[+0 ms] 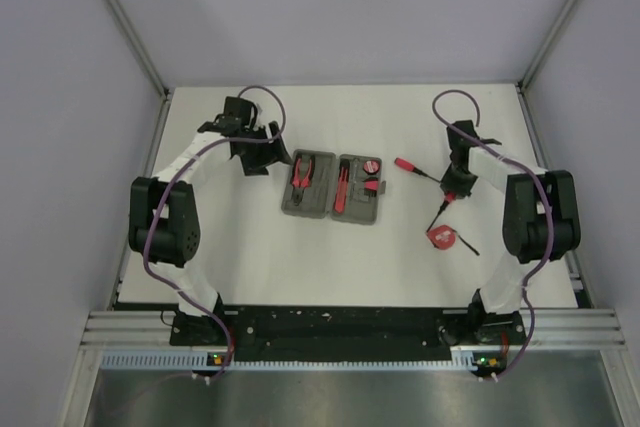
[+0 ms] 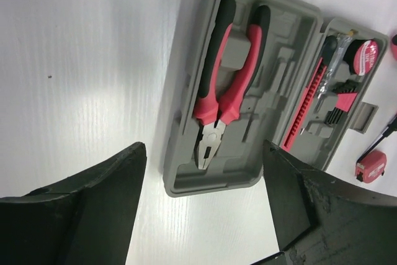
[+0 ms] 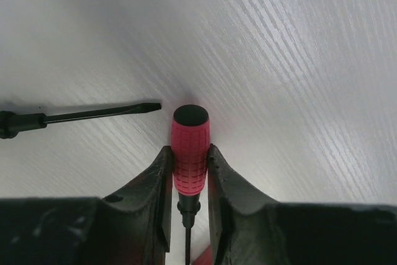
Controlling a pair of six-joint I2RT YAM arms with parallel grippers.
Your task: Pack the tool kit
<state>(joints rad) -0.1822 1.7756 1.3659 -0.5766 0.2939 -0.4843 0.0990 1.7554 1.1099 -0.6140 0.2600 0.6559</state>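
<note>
Beside the case [image 1: 312,205], right claw [image 3: 189,156] grips a screwdriver [image 3: 190,144].

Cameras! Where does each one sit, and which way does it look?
Top external: high behind the robot, looking down at the table; left arm and right arm show.
Left wrist: on the left arm, looking past the open left end effector at the case and pliers.
Right wrist: on the right arm, looking at the table; the right end effector pinches the red screwdriver.
Shared: top and left wrist both see the case.

left gripper [image 2: 203,153]: jaws wide apart | right gripper [image 3: 189,156]: clamped on screwdriver [image 3: 190,130]
</note>
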